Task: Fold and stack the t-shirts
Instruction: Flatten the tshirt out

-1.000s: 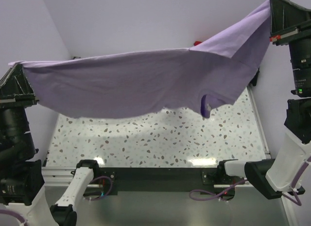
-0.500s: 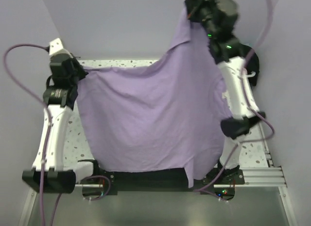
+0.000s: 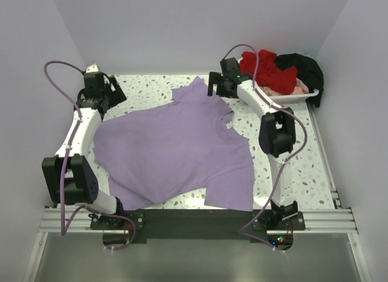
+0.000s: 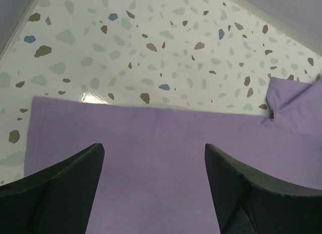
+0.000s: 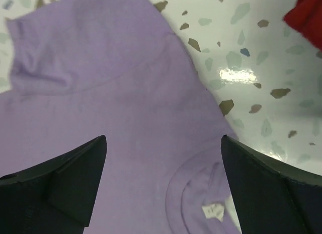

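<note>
The lavender t-shirt (image 3: pixel 176 154) lies spread flat on the speckled table (image 3: pixel 303 167), its collar (image 3: pixel 225 119) toward the right and its lower edge toward the left. My left gripper (image 3: pixel 112 94) is open above the shirt's far left corner (image 4: pixel 151 138), holding nothing. My right gripper (image 3: pixel 214 87) is open above the far sleeve and shoulder (image 5: pixel 115 93), also holding nothing. The collar with its white tag (image 5: pixel 214 211) shows near the right finger. Red (image 3: pixel 270 67), black (image 3: pixel 306 70) and pale pink (image 3: pixel 300 85) t-shirts are heaped at the back right.
A white tray (image 3: pixel 291 97) under the heap of shirts stands in the back right corner. Walls close the table on the left, back and right. Bare speckled tabletop shows at the back left (image 4: pixel 151 53) and along the right side.
Both grippers have opened and let go of the lavender t-shirt. It has dropped from hanging in the air to lying flat, and both arms have come down to the far side of the table.
</note>
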Robot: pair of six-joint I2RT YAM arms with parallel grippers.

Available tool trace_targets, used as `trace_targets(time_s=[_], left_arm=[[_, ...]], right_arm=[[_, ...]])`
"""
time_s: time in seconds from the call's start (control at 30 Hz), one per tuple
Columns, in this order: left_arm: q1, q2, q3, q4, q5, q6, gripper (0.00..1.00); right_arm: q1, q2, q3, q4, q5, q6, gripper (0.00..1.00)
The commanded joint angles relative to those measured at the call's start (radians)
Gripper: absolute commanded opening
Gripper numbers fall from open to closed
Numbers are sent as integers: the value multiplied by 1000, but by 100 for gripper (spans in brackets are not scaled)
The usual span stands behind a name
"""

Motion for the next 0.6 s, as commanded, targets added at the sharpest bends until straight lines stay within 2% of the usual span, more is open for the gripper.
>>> trace_targets(time_s=[0.0, 0.23, 0.4, 0.57], left_arm=[[3, -99, -59, 28, 50, -2, 86], [4, -227, -300, -44, 64, -36, 93], [23, -264, -421, -40, 56, -39, 95], [37, -220, -460, -5, 41, -19, 96]], right_arm=[[-1, -272, -47, 76, -52, -21, 99], [1, -381, -331, 123, -203, -30, 99], [1, -353, -400, 142, -299, -26, 98], [17, -307, -419, 114, -296, -75, 98]])
